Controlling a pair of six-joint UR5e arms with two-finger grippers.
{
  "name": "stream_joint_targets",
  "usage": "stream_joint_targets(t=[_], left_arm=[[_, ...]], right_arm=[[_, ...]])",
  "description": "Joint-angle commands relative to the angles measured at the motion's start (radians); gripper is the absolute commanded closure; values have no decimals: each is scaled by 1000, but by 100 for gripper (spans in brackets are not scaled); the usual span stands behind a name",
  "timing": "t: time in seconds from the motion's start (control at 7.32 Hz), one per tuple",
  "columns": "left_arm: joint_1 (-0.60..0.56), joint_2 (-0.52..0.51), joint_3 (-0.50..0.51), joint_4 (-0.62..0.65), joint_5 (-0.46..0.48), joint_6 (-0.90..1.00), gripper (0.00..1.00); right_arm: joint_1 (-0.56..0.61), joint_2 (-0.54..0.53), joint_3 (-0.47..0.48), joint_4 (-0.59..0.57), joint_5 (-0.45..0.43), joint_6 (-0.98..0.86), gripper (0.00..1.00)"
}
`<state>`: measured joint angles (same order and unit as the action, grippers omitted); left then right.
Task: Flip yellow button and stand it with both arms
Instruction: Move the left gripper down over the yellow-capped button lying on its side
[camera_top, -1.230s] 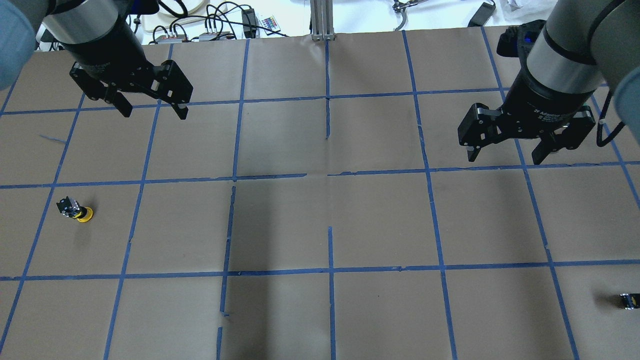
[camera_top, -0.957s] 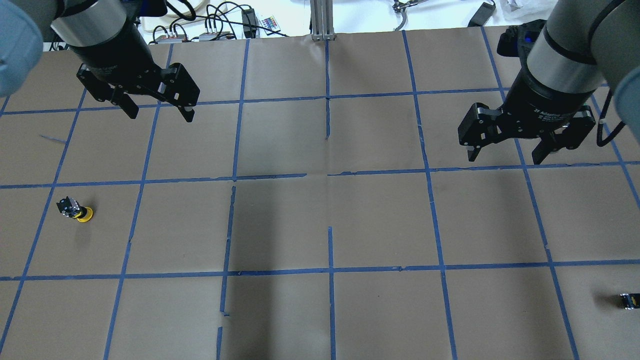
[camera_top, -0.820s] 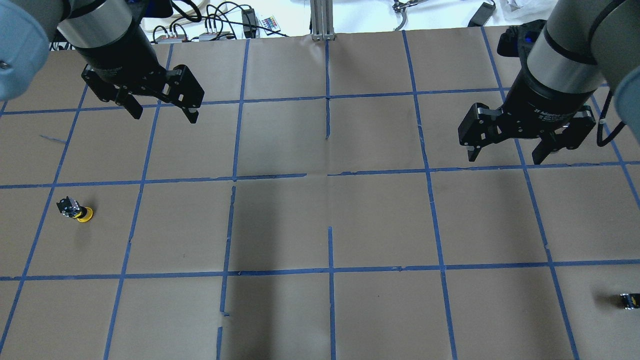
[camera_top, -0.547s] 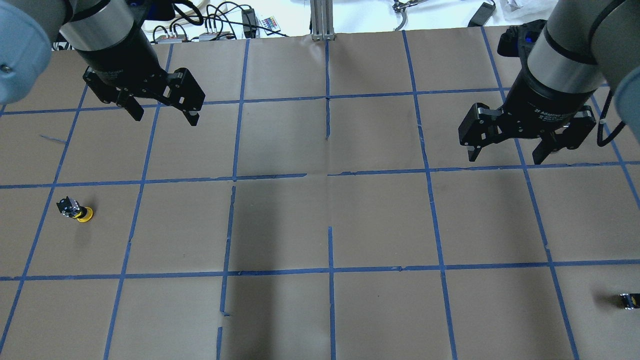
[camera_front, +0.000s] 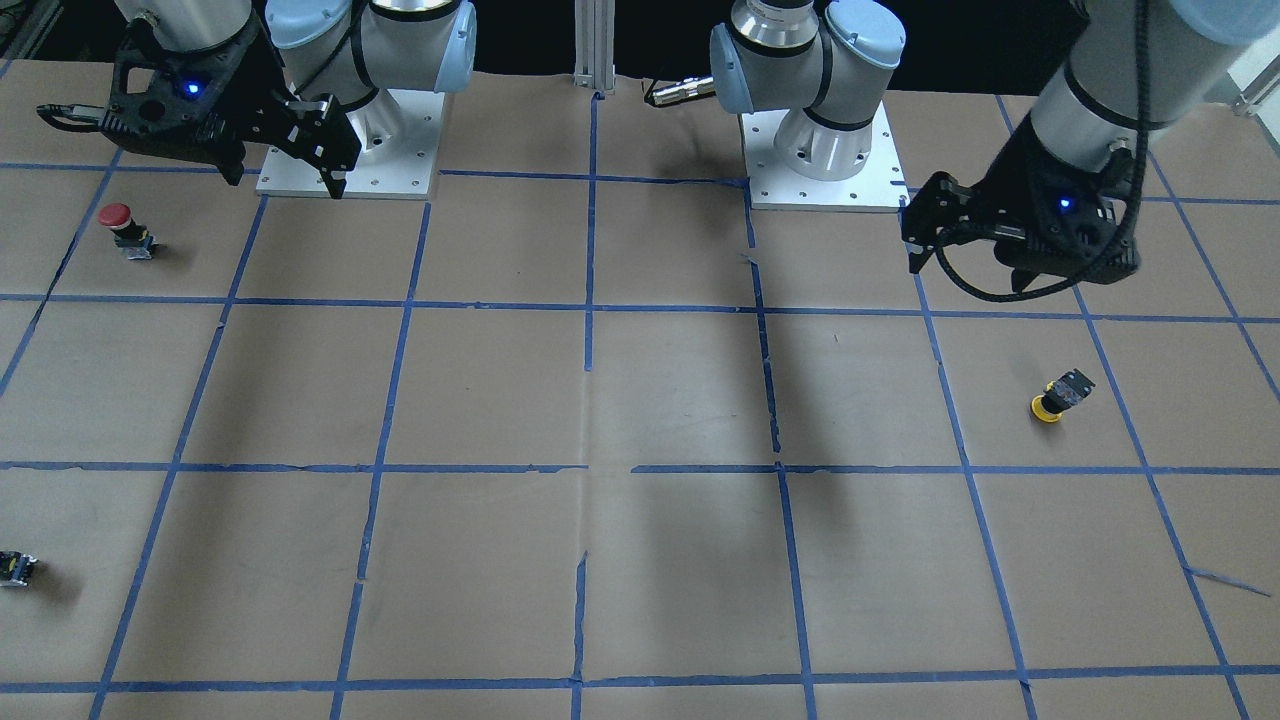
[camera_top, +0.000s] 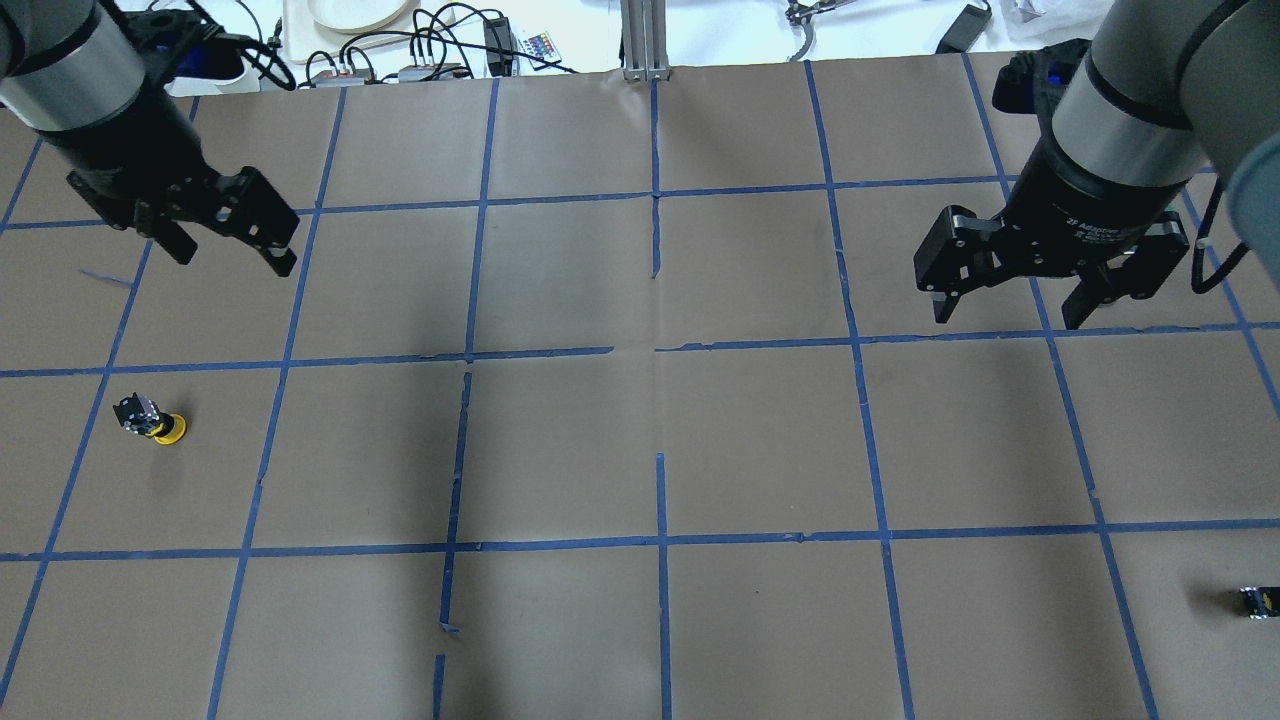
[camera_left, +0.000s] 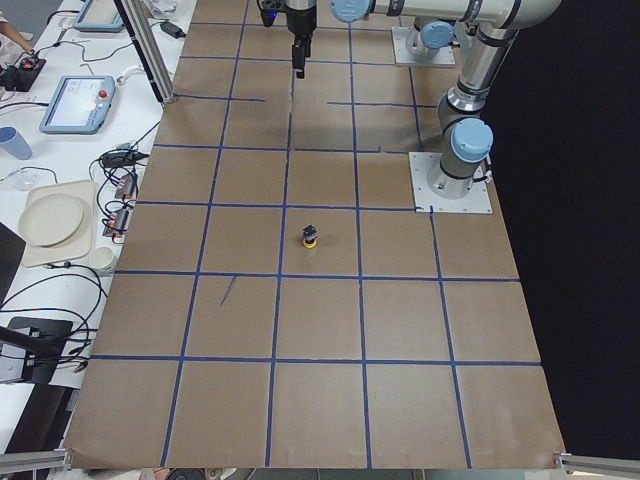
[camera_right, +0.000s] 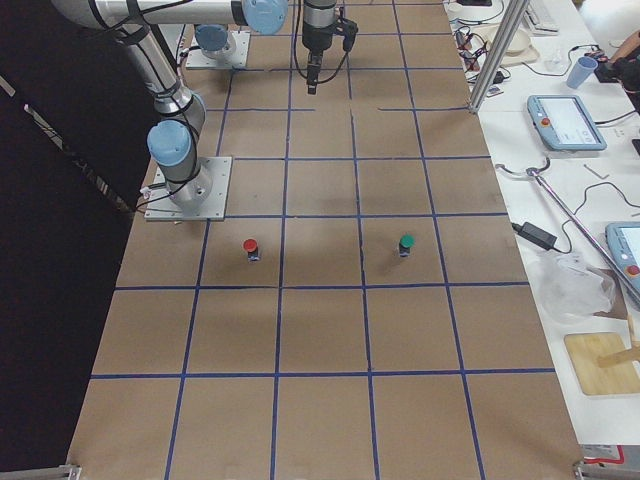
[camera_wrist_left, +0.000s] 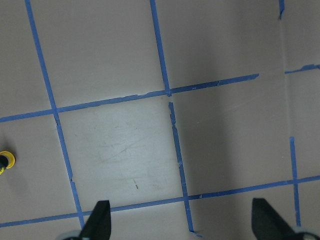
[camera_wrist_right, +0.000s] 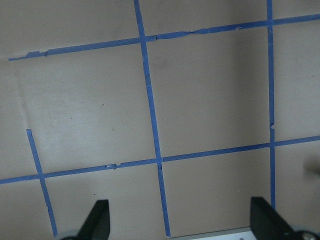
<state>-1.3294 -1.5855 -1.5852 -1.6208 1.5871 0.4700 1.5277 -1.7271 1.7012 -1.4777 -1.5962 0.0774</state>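
The yellow button (camera_top: 157, 421) rests on the brown table at the left, yellow cap down and black body up. It also shows in the front view (camera_front: 1058, 396), the left side view (camera_left: 311, 236) and at the left edge of the left wrist view (camera_wrist_left: 6, 161). My left gripper (camera_top: 235, 258) is open and empty, hovering behind and a little right of the button; its fingers frame bare table in the wrist view (camera_wrist_left: 180, 227). My right gripper (camera_top: 1008, 316) is open and empty over the right half (camera_wrist_right: 180, 220), far from the button.
A red-capped button (camera_front: 120, 224) stands near the right arm's base. A green-capped button (camera_right: 406, 243) stands further out. A small dark part with a yellow mark (camera_top: 1258, 601) lies at the right edge. Cables and boxes (camera_top: 420, 55) line the far edge. Blue tape grids the table.
My left gripper has moved to the left and slightly nearer the button's row, still open. The right arm and the yellow button have not moved.
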Motion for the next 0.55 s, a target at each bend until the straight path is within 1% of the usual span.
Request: stream_joint_targets(t=[0.0, 0.14, 0.27, 0.41], left_arm=[[177, -20, -77, 112, -2, 285, 1], [243, -30, -119, 177, -2, 444, 1], [300, -42, -181, 265, -2, 563, 1], [350, -69, -252, 412, -4, 685, 1]], right_arm=[[2, 0, 0, 0, 2, -1, 0], [0, 0, 0, 2, -1, -4, 0], [-1, 0, 0, 4, 1, -4, 0], [-3, 0, 0, 4, -2, -5, 0]])
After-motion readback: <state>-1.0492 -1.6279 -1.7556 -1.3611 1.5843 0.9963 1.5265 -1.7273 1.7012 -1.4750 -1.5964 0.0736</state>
